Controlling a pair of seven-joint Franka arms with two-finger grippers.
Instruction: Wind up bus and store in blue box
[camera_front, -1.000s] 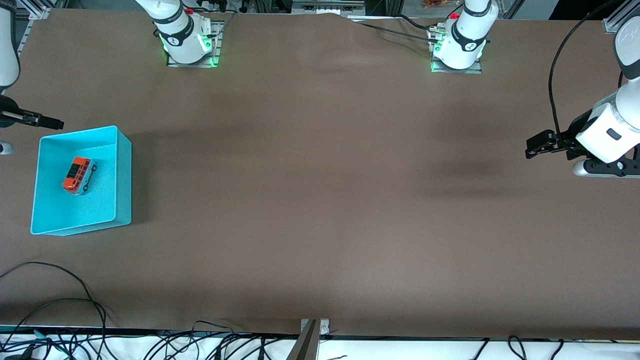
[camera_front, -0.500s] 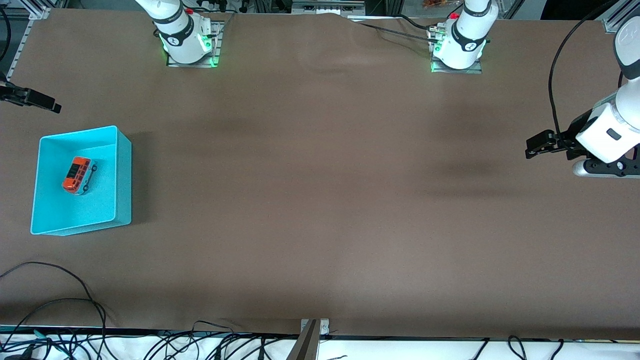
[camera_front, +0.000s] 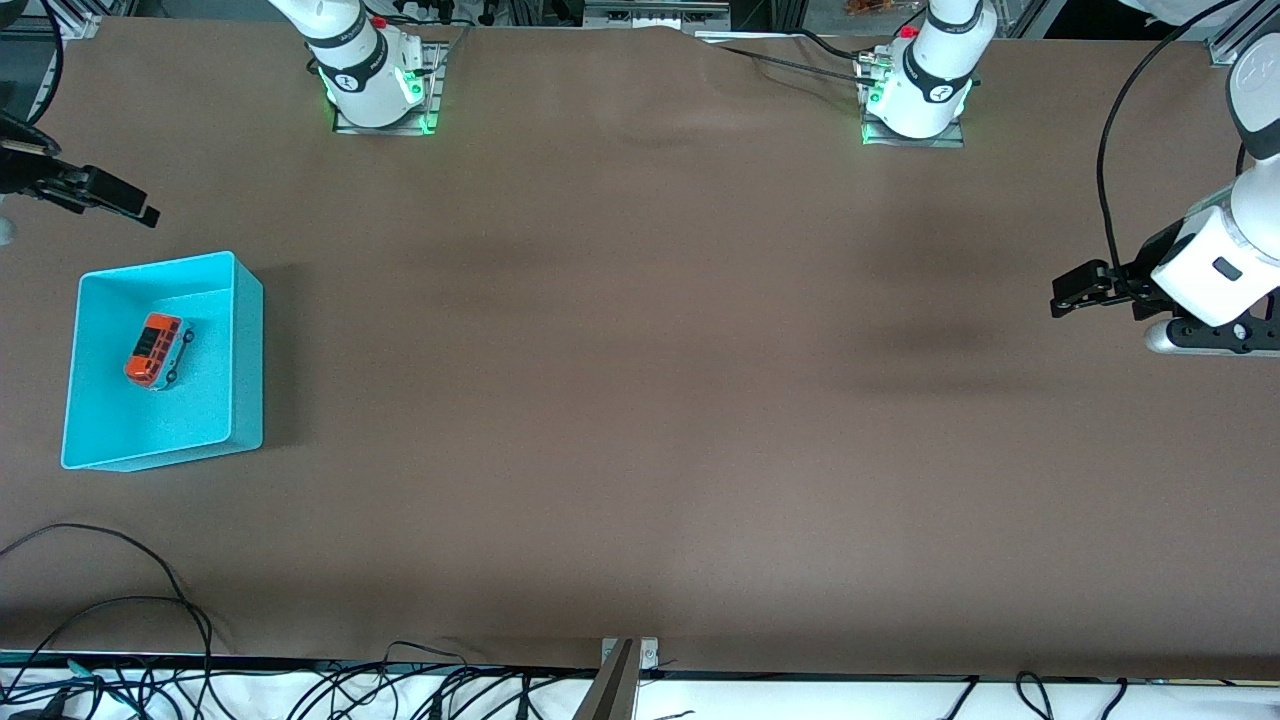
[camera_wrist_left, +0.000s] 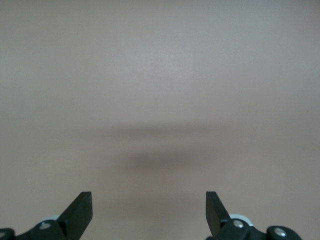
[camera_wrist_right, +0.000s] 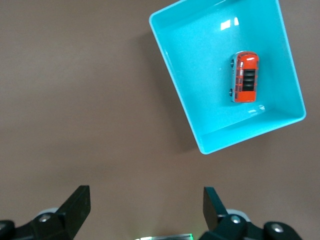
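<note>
Since the earlier frames, our right gripper (camera_front: 105, 196) had swung away from the blue box (camera_front: 248, 345), which we use as our landmark throughout. A second before it hung just over the box's rim; half a second before it sat nearer the table's edge; now it hung over bare tabletop (camera_front: 640, 400) just past the box wall that faces the robots' bases, farther from the front camera than the box. Nothing else had shifted: box, bus and left arm kept their places.

We saw the bus (camera_front: 158, 350) lying inside the blue box, resting on its floor on its wheels, roof up, clear of all four walls and somewhat closer to the wall at the table's edge. From the right wrist view, the bus (camera_wrist_right: 245, 76) and the box (camera_wrist_right: 224, 71) both showed below the right gripper (camera_wrist_right: 145, 205), whose jaws stood wide apart and held nothing.

Our left gripper (camera_front: 1075, 290) waited well apart from the box, at the left arm's end of the table. In the left wrist view its fingers (camera_wrist_left: 80, 212) were spread wide over bare brown surface, empty.
</note>
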